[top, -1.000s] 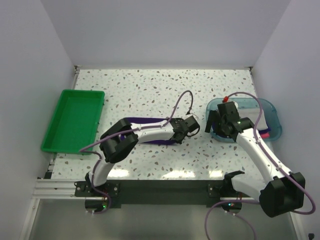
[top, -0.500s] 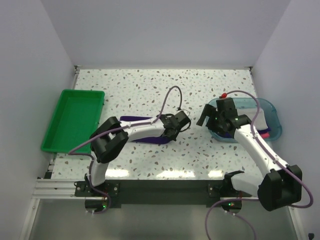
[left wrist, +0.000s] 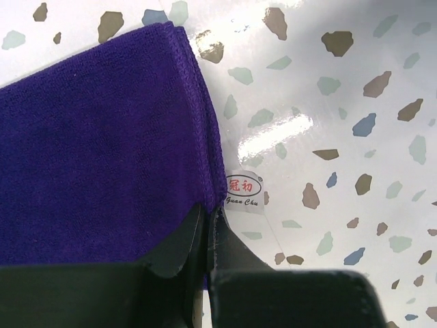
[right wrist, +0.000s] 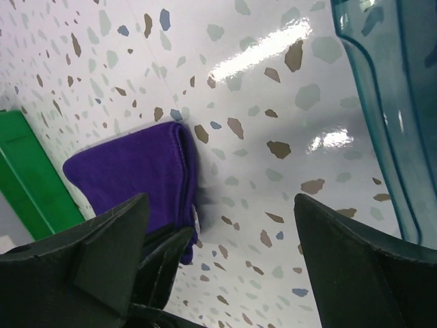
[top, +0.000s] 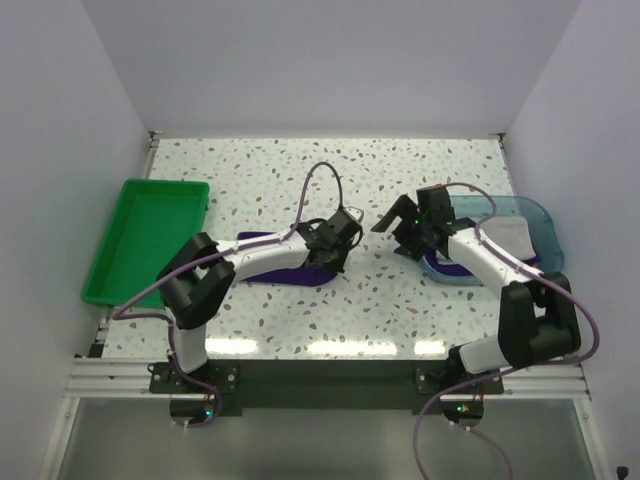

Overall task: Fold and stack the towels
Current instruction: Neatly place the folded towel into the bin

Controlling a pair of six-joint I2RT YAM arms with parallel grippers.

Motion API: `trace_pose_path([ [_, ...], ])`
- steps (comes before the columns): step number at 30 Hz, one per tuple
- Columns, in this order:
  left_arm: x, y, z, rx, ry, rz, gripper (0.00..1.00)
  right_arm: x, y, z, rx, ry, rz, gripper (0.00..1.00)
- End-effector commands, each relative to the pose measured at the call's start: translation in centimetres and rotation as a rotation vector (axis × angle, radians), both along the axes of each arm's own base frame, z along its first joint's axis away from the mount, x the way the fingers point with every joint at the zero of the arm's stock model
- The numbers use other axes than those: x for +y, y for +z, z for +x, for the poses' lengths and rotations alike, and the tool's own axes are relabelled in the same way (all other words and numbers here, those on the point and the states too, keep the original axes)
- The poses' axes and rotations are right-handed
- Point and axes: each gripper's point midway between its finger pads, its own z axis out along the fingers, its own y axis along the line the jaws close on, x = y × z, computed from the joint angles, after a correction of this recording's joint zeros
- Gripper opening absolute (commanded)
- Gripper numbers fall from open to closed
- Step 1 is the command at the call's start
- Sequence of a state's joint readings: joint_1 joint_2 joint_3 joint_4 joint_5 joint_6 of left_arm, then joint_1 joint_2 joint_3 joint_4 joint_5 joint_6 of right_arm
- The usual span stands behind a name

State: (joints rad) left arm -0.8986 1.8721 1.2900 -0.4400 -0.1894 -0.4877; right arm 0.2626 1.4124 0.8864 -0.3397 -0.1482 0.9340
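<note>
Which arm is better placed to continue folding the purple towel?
Left. The left gripper is shut on the purple towel's edge beside the label; the right gripper hangs open over bare table next to the teal tray, holding nothing.

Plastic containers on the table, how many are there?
2: a green rectangular plastic bin at the left edge of the table; a translucent teal plastic tray at its right edge.

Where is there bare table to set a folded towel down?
Free: the far strip of table behind the purple towel, green bin to teal tray; also the near strip in front of it. Crowded: the gap between towel and tray, where left fingers and right fingers sit.
</note>
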Motion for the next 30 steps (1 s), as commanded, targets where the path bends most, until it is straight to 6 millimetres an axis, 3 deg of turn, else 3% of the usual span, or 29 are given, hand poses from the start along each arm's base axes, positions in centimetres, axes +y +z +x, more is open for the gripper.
trace_pose_path([
  [1,-1.2,2.5,0.7,-0.044,0.011,-0.098,0.00,2.4,1.2,2.4,-0.037,-0.005,0.109,0.90],
  [18,-0.7,3.4,1.0,-0.064,0.033,-0.126,0.00,9.2,-4.9,1.5,0.070,0.101,0.145,0.84],
  [22,-0.7,3.0,0.7,-0.051,0.033,-0.130,0.00,9.8,-6.8,0.8,0.111,0.098,0.178,0.82],
  [30,-0.8,3.2,1.0,-0.058,0.039,-0.133,0.00,11.4,-7.8,-0.5,0.139,0.142,0.214,0.75],
])
